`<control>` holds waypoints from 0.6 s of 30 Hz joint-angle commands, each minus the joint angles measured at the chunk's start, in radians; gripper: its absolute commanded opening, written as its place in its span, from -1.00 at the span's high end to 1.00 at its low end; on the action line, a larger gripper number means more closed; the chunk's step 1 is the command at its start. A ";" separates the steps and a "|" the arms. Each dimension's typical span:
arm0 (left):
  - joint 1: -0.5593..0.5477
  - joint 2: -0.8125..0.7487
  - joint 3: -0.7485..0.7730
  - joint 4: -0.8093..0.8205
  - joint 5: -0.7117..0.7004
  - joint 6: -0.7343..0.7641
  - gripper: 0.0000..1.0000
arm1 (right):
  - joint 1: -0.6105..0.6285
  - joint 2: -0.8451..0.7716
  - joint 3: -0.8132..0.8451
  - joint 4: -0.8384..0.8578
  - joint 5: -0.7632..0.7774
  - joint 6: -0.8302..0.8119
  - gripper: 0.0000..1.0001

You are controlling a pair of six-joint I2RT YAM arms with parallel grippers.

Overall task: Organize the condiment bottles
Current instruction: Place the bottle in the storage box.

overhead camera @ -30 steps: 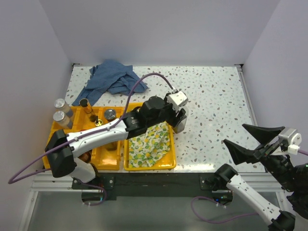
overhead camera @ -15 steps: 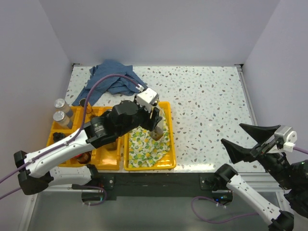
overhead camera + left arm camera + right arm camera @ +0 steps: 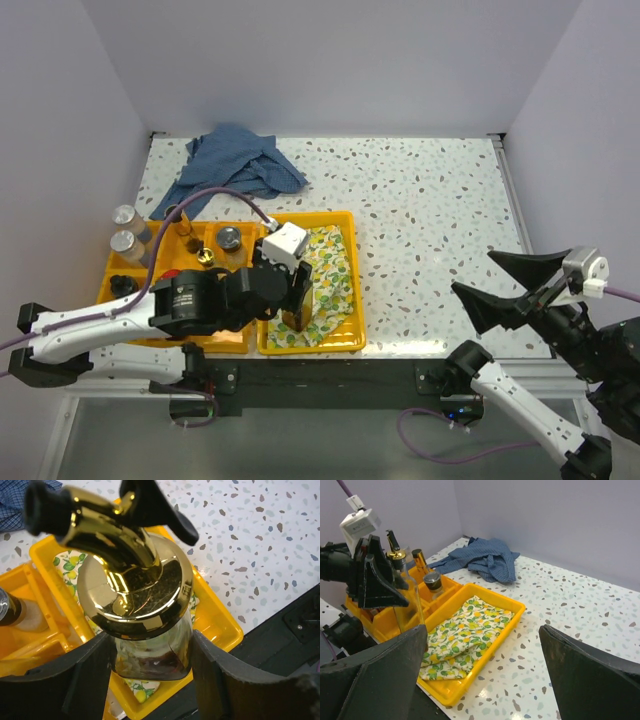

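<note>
— Where's the gold-pourer bottle (image 3: pixel 135 592)?
— Upright, clamped in the left gripper (image 3: pixel 298 302), over the lemon cloth (image 3: pixel 465 630) in the yellow tray (image 3: pixel 470 686) (other bottles (image 3: pixel 228 238) stand further left).
— Right gripper (image 3: pixel 472 273)?
— Gaping wide, holding nothing.

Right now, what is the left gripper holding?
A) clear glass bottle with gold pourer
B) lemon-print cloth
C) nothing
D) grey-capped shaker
A: the left wrist view shows the left gripper with a finger on each side of the gold-pourer bottle, over the yellow tray.
</note>
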 commanded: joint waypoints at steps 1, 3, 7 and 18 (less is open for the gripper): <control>-0.104 -0.005 0.043 -0.078 -0.279 -0.206 1.00 | 0.004 0.033 0.050 0.027 -0.038 0.030 -0.97; -0.152 -0.008 0.054 -0.132 -0.344 -0.250 1.00 | 0.006 0.038 0.053 0.025 -0.045 0.038 -0.97; -0.170 -0.016 0.056 -0.291 -0.412 -0.412 1.00 | 0.004 0.046 0.050 0.031 -0.057 0.049 -0.97; -0.173 -0.079 0.062 -0.498 -0.513 -0.586 1.00 | 0.004 0.058 0.041 0.049 -0.068 0.063 -0.97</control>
